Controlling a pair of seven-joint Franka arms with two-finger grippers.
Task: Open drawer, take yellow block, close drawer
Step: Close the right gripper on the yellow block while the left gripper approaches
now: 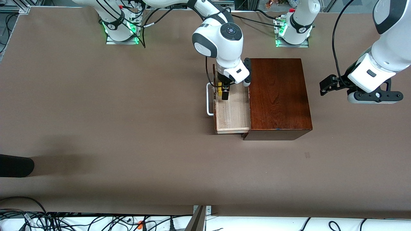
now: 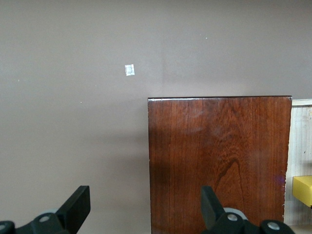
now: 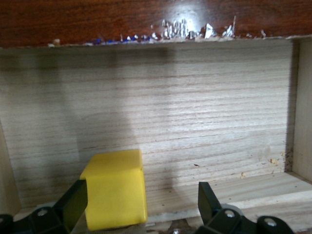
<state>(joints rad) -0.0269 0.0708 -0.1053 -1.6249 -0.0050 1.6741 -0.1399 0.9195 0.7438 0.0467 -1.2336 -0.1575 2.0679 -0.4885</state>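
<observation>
The drawer (image 1: 231, 112) is pulled out of the dark wooden box (image 1: 279, 96) toward the right arm's end of the table, its white handle (image 1: 209, 99) on the front. The yellow block (image 1: 220, 89) lies in the drawer near its front wall. My right gripper (image 1: 223, 91) is lowered into the drawer, open, with the block (image 3: 116, 190) between its fingers, against one finger (image 3: 73, 204) and apart from the other. My left gripper (image 1: 327, 86) waits open above the table at the box's left-arm end; its view shows the box top (image 2: 219, 161) and a corner of the block (image 2: 303, 190).
A small pale mark (image 1: 307, 155) is on the table nearer the front camera than the box. A dark object (image 1: 16, 165) juts in at the table's right-arm end. Cables (image 1: 96, 221) lie along the near edge.
</observation>
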